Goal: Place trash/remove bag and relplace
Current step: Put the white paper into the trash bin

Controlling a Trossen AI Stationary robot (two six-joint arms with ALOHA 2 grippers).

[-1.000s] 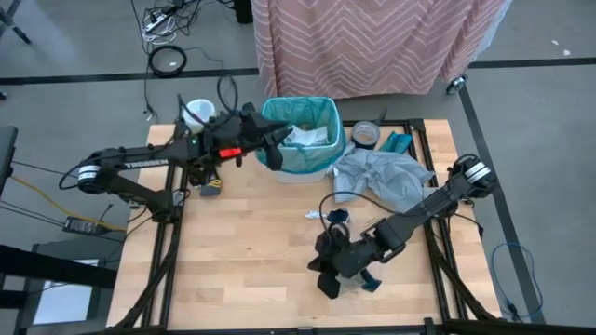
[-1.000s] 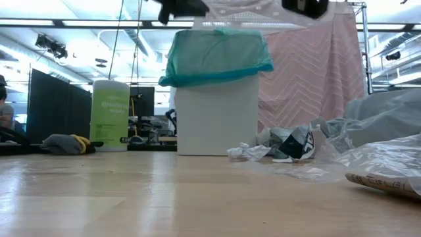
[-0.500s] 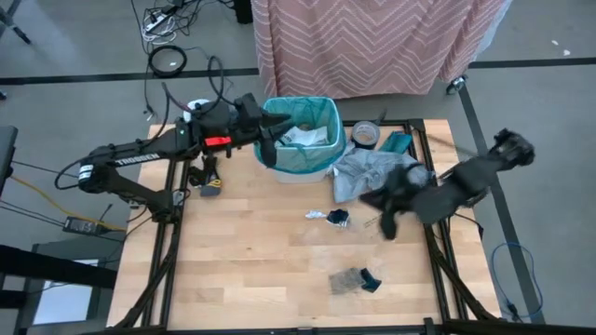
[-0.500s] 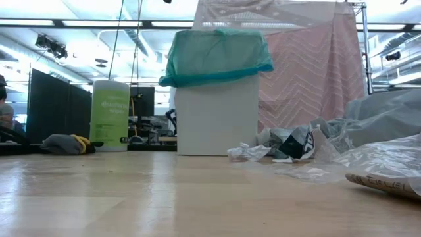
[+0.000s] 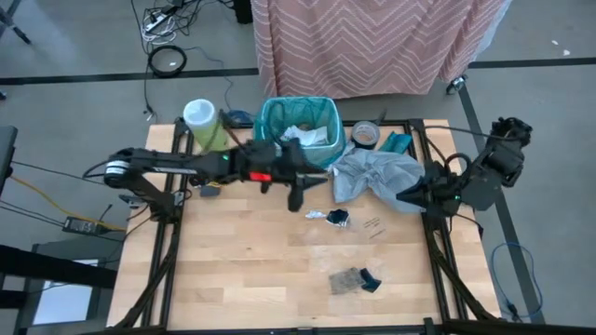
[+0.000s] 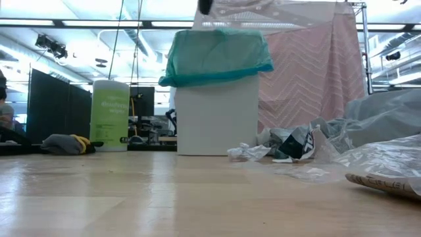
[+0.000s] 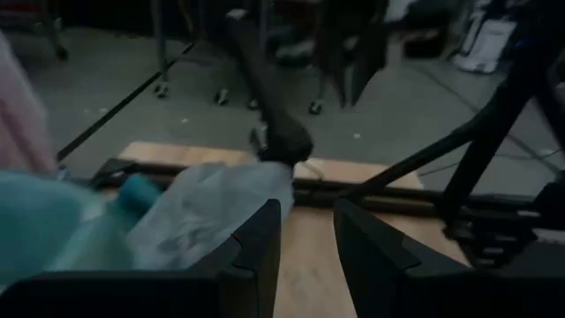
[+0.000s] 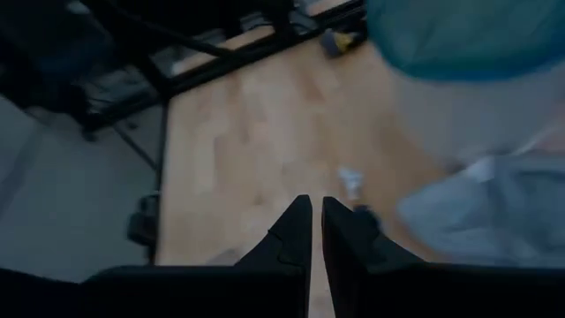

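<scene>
The white bin (image 5: 300, 166) (image 6: 217, 115) stands at the table's far middle, with the teal liner (image 5: 279, 149) (image 6: 217, 56) folded over its rim and white paper (image 5: 303, 136) inside. Litter lies on the wood: a crumpled piece (image 5: 331, 216) (image 6: 289, 143), brown bits (image 5: 374, 224) and a clear packet with a blue scrap (image 5: 354, 280). My left gripper (image 5: 298, 199) (image 7: 307, 237) hovers open just near of the bin, holding nothing. My right gripper (image 5: 402, 197) (image 8: 315, 221) is shut and empty, raised at the grey bag's (image 5: 372, 175) right edge.
A green wipes canister (image 5: 201, 122) (image 6: 110, 115) stands at the far left corner. A tape roll (image 5: 365, 135) and a teal item (image 5: 397, 142) sit right of the bin. A small yellow-dark object (image 5: 211, 190) lies at the left edge. Bare wood fills the near left.
My right gripper rose from the clear packet near the near edge and swung away to the table's right edge; the packet stayed on the table. My left gripper moved from the bin's left rim toward the right and near, and now hangs in front of the bin.
</scene>
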